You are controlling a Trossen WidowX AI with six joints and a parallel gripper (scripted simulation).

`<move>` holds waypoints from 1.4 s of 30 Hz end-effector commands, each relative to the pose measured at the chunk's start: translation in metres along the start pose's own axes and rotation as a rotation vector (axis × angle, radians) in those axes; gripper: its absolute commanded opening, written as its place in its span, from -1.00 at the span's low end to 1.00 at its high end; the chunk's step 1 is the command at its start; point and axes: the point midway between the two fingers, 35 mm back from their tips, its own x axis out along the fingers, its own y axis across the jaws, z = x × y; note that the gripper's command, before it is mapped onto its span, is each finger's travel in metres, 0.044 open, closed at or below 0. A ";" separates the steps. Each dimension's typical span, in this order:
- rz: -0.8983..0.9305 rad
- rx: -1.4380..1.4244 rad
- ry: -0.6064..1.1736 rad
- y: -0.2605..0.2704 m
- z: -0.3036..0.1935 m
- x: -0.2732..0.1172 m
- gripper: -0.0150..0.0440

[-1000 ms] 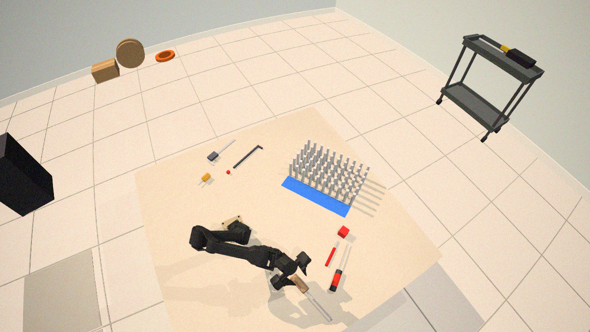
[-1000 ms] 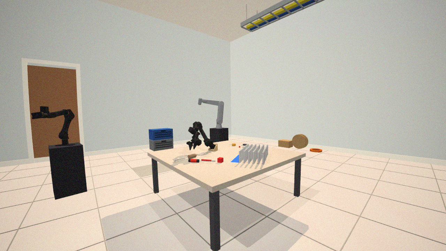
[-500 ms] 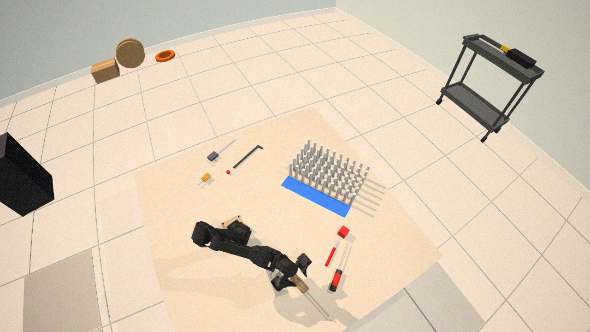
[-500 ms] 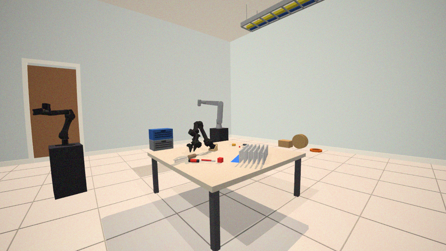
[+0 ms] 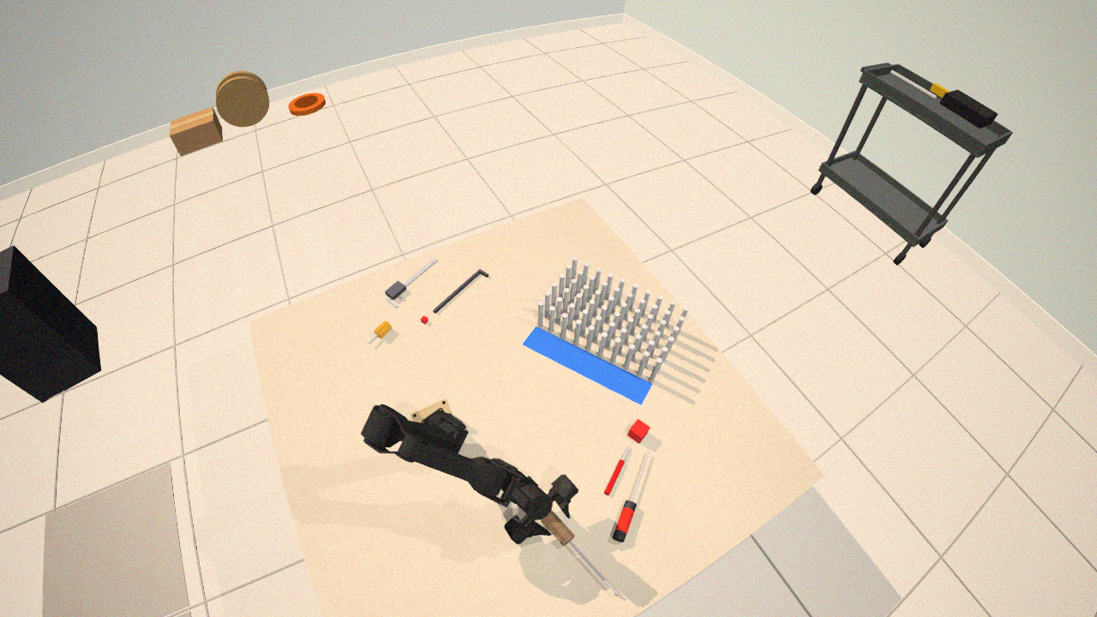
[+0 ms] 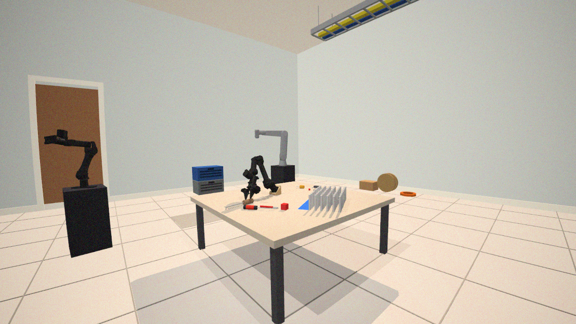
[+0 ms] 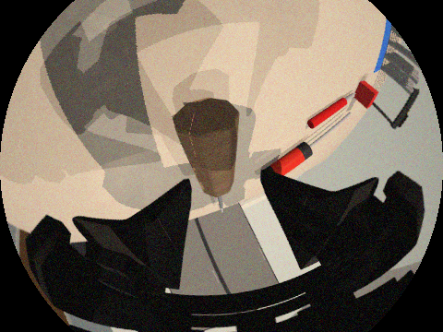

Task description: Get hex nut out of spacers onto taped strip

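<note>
Metal spacers (image 5: pixel 540 314) (image 6: pixel 309 199) stand upright in rows behind the blue strip (image 5: pixel 586 364) (image 6: pixel 304 205) (image 7: pixel 384 46). The hex nut cannot be made out. A tool with a brown wooden handle (image 5: pixel 562 529) (image 6: pixel 248 201) (image 7: pixel 208 138) lies on the table, its thin shaft pointing away from the arm. My gripper (image 5: pixel 558 523) (image 6: pixel 249 197) (image 7: pixel 225 180) is partly open, low over this handle, with one finger on each side and visible gaps in the wrist view. A black hooked rod (image 5: pixel 458 291) lies left of the spacers in the top view.
A red-and-black-handled tool (image 5: pixel 625 521) (image 6: pixel 250 207) (image 7: pixel 289 160), a slim red tool (image 5: pixel 614 476) (image 7: pixel 328 112) and a red cube (image 5: pixel 638 430) (image 6: pixel 284 206) (image 7: pixel 365 94) lie beside the gripper. A yellow-handled tool (image 5: pixel 383 330), a red ball (image 5: pixel 423 320) and a dark-blocked tool (image 5: pixel 395 290) lie farther off.
</note>
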 end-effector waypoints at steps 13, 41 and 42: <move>0.000 -0.010 -0.003 0.009 0.014 0.014 0.19; -0.031 0.104 -0.116 -0.033 0.004 -0.014 -0.49; -0.029 0.109 -0.120 -0.034 0.003 -0.017 -0.49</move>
